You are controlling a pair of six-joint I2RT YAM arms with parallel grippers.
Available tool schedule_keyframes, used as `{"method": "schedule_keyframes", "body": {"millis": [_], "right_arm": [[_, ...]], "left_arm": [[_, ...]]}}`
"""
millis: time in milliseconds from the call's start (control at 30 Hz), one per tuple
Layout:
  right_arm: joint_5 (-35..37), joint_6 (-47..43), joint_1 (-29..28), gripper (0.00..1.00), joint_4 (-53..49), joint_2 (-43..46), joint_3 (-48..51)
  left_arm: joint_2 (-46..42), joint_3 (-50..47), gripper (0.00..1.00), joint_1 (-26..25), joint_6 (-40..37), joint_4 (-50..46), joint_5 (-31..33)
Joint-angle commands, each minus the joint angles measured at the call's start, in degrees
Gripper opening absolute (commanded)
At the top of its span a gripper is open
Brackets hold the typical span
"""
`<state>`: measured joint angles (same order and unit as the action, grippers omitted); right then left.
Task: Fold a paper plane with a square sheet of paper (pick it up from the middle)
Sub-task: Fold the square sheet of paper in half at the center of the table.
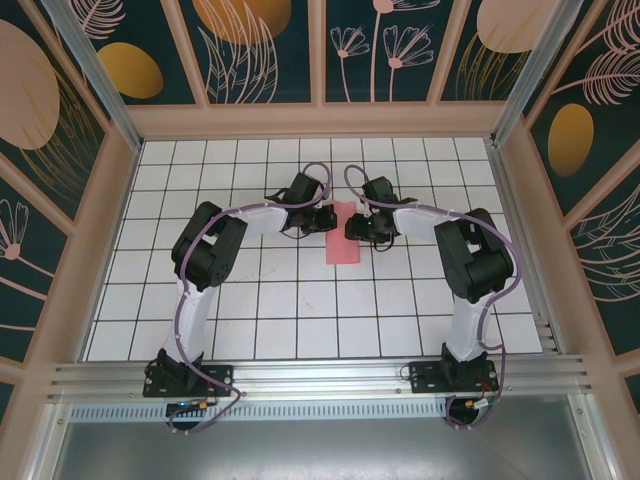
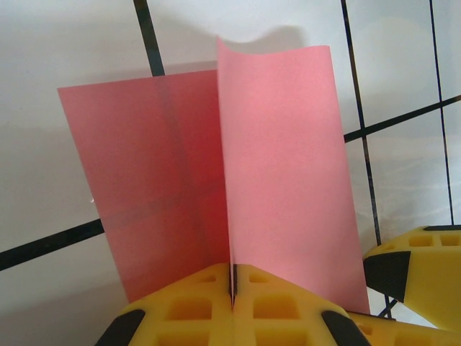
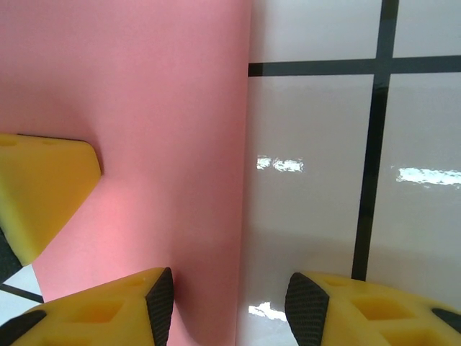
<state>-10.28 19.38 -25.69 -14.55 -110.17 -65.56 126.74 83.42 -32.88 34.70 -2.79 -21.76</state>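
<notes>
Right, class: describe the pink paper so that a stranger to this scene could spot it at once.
Find the white table ruled with black grid lines, then look at its middle, between the tips of the left arm and the right arm. There the sheet of paper sits, pinched at its free edge by the left fingers. It is the only salmon-pink thing there, plain and unmarked.

Both arms bent at the elbow, forearms angled inward, wrists facing each other near centre. Left end effector (image 2: 233, 282): fingers pressed flat together, pinching the square sheet of paper (image 2: 274, 166) at its near edge. Right end effector (image 3: 230, 303): just beside the left one, pointing down, jaws parted with a clear gap, clamping nothing.
</notes>
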Motion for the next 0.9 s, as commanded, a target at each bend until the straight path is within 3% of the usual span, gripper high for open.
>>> {"method": "schedule_keyframes", "body": {"millis": [0,200,467,633,867], "right_arm": [[4.86,-1.86,-0.41,0.53,2.07,-8.11,1.88],[6.01,-1.89,-0.96,0.52,1.85,-8.85,1.75],[6.82,-1.69,-1.21,0.52,1.69,-9.69,2.04],[6.77,-1.67,-1.37,0.52,1.71,-9.82,2.01],[6.86,-0.62,-1.40,0.52,1.36,-10.41,1.58]], "left_arm": [[0.97,0.35,0.03,0.56,0.00,-0.82,1.02],[-0.01,0.25,0.09,0.61,0.18,-1.04,1.54],[-6.48,-2.92,0.30,1.57,2.84,0.50,5.50],[-9.90,-7.38,0.33,2.55,5.61,4.23,7.26],[-9.94,-9.98,0.33,2.68,7.44,10.05,1.58]]}}
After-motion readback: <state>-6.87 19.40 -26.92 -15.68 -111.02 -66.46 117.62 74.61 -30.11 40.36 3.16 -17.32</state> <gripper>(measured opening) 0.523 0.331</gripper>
